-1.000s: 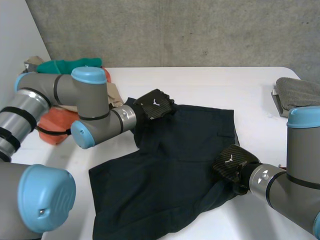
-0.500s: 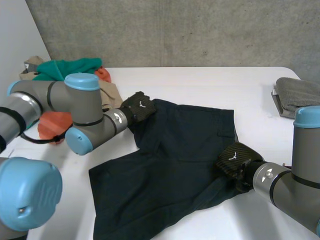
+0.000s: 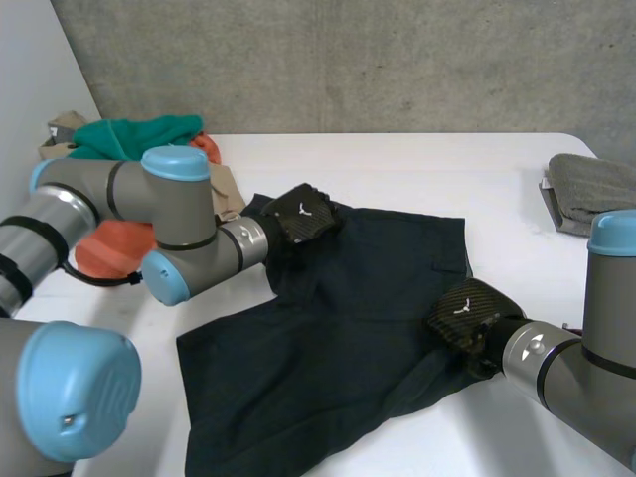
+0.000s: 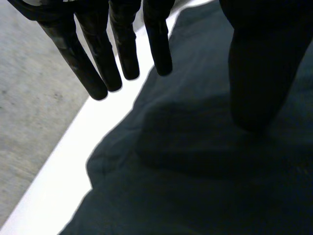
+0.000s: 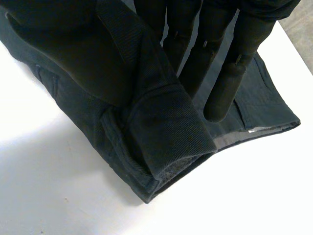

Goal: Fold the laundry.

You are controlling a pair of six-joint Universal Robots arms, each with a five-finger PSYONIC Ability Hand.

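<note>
Grasp step: my right hand (image 3: 465, 314) pinches near edge of dark navy fabric shorts (image 3: 348, 328); left hand (image 3: 301, 214) released over far corner, I judge it needs grip next.

Soft, even light from overhead falls on the white table (image 3: 397, 169), which reads bright. The shorts (image 3: 348, 328) are dark and swallow most detail. In the right wrist view their raised edge throws a faint, diffuse shadow on the table.

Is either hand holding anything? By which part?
Right hand pinches the dark shorts by a raised fold at their edge, between thumb and fingers. Left hand is open at the shorts' far corner, holding nothing.
</note>
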